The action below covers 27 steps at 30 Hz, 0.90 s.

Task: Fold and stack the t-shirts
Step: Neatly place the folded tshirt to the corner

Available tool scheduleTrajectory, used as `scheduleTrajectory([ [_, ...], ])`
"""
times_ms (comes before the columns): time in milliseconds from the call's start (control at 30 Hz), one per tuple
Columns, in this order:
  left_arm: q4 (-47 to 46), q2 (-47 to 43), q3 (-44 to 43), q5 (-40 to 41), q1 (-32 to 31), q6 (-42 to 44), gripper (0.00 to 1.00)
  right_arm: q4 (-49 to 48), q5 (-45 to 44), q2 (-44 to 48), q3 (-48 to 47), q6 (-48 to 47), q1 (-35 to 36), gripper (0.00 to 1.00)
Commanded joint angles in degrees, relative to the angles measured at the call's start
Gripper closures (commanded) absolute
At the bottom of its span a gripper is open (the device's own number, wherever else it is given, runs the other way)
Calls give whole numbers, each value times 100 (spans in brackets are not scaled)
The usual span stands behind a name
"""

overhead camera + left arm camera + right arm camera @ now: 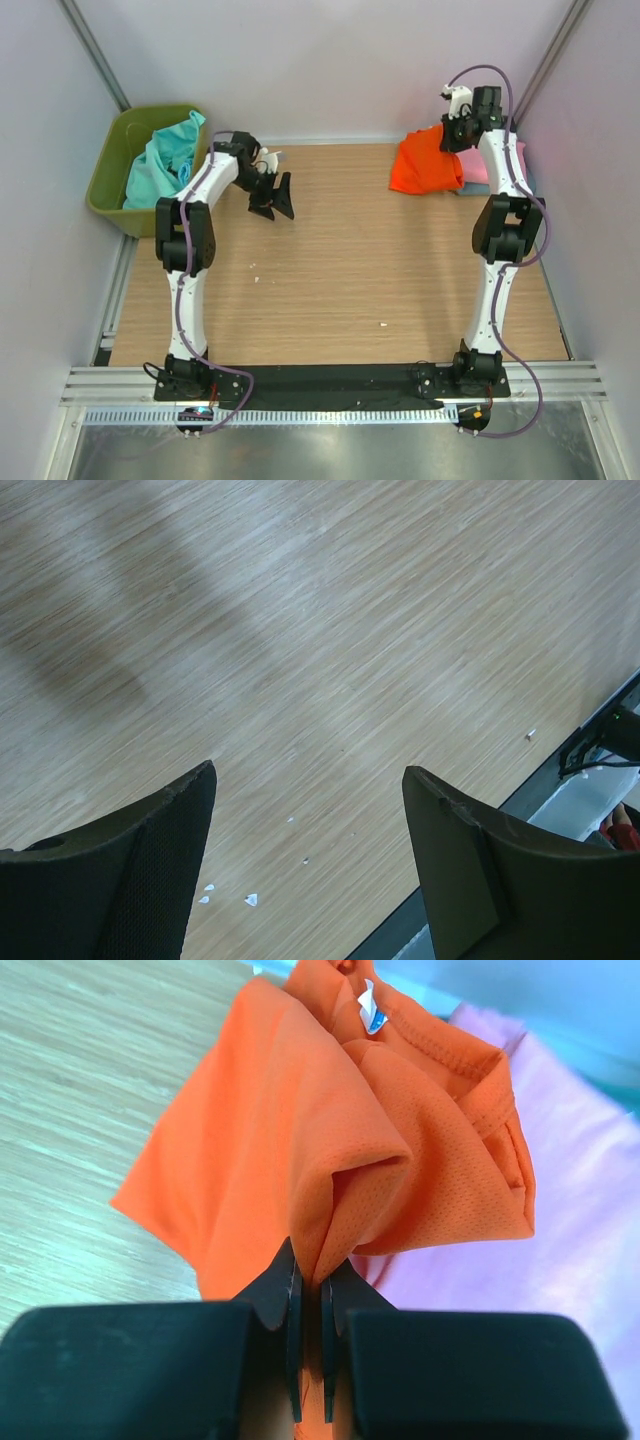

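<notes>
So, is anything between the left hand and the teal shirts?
Only the wall of the olive bin: the teal shirts lie inside it, while the open left hand hangs over bare table beside it. Nothing else visible.

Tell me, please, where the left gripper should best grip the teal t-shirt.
Probably the raised fold of the teal t-shirt near the far right corner of the bin, coming straight down with the open left gripper: the bin walls block a sideways approach, and that crumpled ridge stands above the rim, easy to pinch.
</notes>
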<state>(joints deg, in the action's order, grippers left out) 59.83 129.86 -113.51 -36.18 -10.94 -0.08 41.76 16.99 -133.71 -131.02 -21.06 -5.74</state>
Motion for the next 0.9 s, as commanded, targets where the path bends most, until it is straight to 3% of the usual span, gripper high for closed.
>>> scheduleTrajectory([
  [0, 37, -163, -171, -152, 4, 69, 24, -98, -82, 609, -494, -284, 11, 99],
  [600, -16, -312, -4, -135, -75, 78, 24, -10, 49, 908, -1215, -285, -463, 99],
  [867, -33, -321, -4, -82, -189, 78, 24, 8, 32, 1040, -1110, -311, -560, 99],
])
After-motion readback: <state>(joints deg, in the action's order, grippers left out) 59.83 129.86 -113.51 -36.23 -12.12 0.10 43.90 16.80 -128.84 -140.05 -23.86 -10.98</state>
